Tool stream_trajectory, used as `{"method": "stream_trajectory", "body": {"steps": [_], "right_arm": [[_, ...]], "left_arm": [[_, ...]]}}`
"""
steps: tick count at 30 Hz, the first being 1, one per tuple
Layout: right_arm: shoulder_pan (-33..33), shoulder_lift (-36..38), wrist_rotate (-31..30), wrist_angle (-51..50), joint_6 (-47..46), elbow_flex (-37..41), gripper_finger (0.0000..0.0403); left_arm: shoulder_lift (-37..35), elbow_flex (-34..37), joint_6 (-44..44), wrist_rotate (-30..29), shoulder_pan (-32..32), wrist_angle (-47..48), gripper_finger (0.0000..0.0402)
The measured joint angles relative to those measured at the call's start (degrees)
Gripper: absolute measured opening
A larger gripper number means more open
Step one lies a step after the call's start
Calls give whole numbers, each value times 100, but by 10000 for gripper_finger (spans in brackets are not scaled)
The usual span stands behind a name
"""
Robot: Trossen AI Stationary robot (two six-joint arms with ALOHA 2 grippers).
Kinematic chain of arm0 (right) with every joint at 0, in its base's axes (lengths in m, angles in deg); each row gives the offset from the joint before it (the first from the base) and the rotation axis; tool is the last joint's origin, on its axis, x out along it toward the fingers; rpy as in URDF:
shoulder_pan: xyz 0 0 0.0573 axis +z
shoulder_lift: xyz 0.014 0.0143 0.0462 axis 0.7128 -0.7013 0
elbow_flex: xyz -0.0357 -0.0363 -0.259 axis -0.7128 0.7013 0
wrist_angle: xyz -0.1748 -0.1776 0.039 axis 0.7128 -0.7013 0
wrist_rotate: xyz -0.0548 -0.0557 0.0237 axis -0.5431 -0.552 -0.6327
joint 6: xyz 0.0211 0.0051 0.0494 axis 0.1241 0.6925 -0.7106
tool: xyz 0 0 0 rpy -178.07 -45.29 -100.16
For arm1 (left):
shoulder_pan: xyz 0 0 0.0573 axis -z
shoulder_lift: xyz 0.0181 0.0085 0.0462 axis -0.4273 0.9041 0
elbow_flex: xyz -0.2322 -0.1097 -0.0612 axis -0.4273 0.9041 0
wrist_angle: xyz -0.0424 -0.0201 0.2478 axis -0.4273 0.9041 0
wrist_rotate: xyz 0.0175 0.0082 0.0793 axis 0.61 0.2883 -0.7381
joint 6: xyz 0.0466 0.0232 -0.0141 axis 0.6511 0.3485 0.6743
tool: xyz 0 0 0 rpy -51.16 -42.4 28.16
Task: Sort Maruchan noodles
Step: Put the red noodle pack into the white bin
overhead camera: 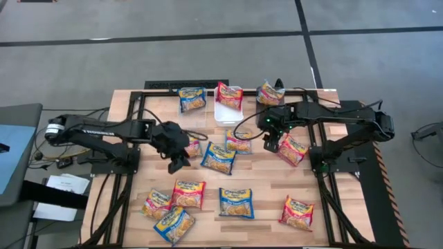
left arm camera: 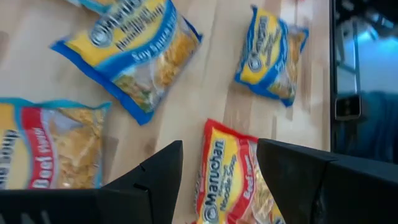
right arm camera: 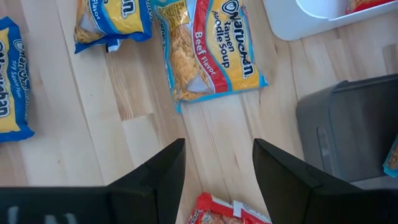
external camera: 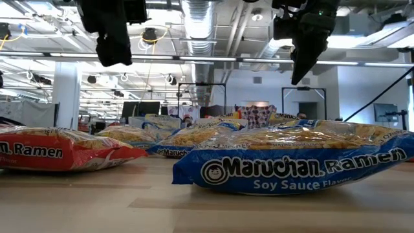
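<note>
A: From above, the noodle packets [overhead camera: 237, 203] lie scattered across the surface [overhead camera: 263, 200]; the left tool [overhead camera: 177, 164] and right tool [overhead camera: 271, 144] hang over the middle ones.

B: At table height, a blue packet [external camera: 291, 169] looks puffy and light, probably slick.

A: The left wrist shows fingers apart above a red packet [left arm camera: 227, 177].

B: The right wrist shows them spread too, holding nothing; pinching a crimped edge seems safest.

Grey floor [overhead camera: 208, 41] crossed by dark lines; exposed ceiling ducts [external camera: 200, 19] above a white column [external camera: 66, 97].
</note>
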Motion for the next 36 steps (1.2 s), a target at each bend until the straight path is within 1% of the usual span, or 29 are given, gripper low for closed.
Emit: {"method": "stream_trajectory", "body": {"steps": [7,18,27,36], "right_arm": [[0,0,-2,21,2,0,211],[0,0,-4,48,4,0,211],[0,0,-4,48,-119,0,211],[0,0,-4,57,-136,0,211]], "left_arm": [[418,0,7,-190,358,-45,196],[1141,0,-20,-195,844,-65,196],[1811,0,-298,-133,1043,-89,196],[2204,-2,-473,9,1138,-208,196]]}}
